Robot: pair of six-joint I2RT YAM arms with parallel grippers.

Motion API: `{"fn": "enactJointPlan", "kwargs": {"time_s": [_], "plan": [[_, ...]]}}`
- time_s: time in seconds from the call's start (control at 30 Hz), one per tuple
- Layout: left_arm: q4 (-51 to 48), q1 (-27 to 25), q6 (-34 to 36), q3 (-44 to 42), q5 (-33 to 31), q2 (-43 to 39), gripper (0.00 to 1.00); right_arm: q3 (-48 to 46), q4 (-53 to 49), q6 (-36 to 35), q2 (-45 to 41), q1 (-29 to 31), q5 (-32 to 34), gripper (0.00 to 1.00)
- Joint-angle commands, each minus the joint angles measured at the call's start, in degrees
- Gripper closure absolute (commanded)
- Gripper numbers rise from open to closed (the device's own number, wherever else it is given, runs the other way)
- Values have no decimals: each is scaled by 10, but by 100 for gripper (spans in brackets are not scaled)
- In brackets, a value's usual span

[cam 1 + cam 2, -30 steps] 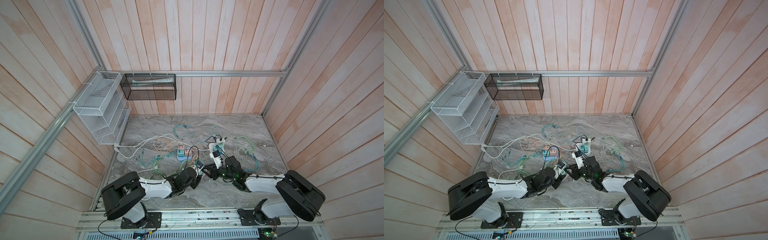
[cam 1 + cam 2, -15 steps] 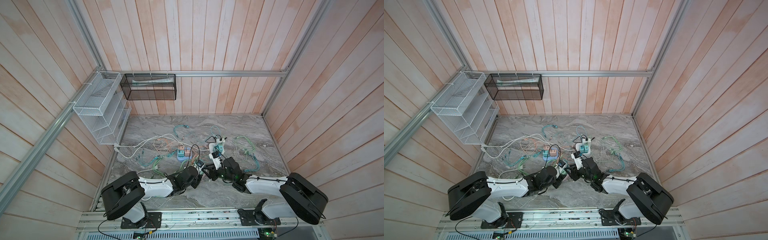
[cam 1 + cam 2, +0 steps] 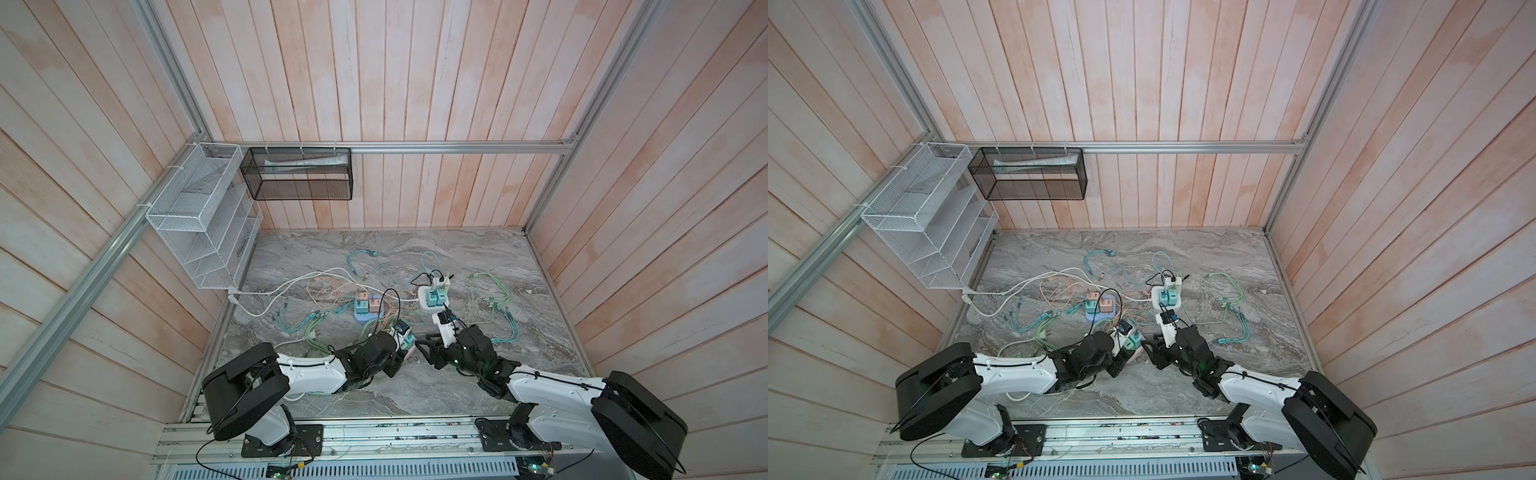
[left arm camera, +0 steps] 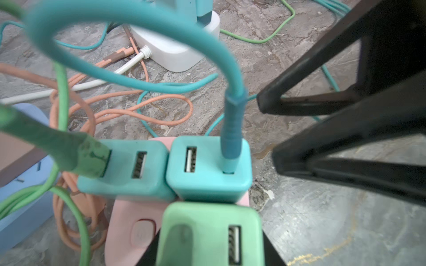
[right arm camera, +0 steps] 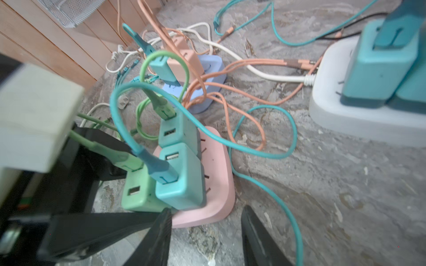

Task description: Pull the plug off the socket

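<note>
1. Left gripper (image 4: 209, 253) was clamped on the mint-green charger (image 5: 138, 191), plugged into the pink power strip (image 5: 219, 184) near the front edge of the bench (image 3: 519, 266).
2. Right gripper (image 5: 205, 232), jaws half-spread and empty beside the strip, needed to pin it for a straight pull.

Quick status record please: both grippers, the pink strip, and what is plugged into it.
left gripper: shut on green adapter
right gripper: open, empty, at the end of pink power strip
in strip: green adapter, two teal adapters
cables: teal cable and green cable, one per teal adapter
plug: not yet out
</note>
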Motion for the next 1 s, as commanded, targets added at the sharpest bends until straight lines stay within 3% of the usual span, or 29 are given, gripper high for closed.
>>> {"fn": "enactJointPlan", "kwargs": {"time_s": [0.0,0.53,0.97], "plan": [[41,-3,9,2,33,-4,82,-8,14,21,12,-4,-7,53],[33,-14,31,0,39,26,82,-27,41,15,-44,-21,-43,55],[8,-26,40,36,28,51,86,4,35,-16,13,-22,-94,63]]}}
